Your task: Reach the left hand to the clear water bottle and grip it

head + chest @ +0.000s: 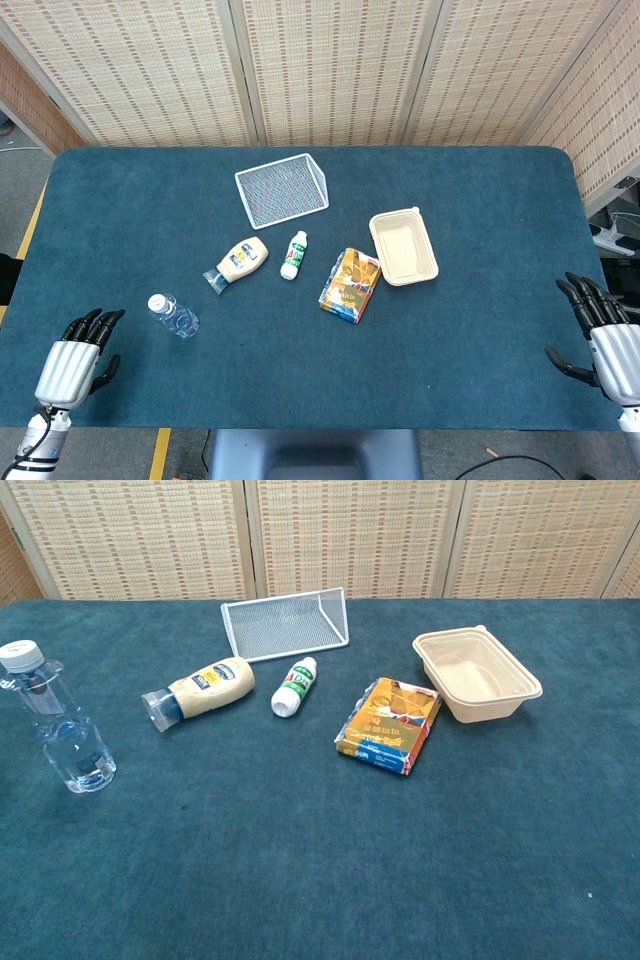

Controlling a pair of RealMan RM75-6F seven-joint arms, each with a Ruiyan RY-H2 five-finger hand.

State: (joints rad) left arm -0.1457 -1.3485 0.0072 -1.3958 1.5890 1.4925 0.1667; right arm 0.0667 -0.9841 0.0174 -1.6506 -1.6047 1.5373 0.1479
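**Two hands idle at the near desk corners, bottle untouched**

Both hands sit at the bottom of the head view: left hand (78, 352) at lower left, right hand (600, 325) at lower right, each with fingers apart and holding nothing. One clear water bottle (173, 314) stands upright just right of the left hand, apart from it. Mid-desk (470, 360) lie one mayonnaise bottle (241, 262), one small white bottle (294, 254), one snack packet (351, 285), one beige container (403, 247) and one wire basket (282, 189).
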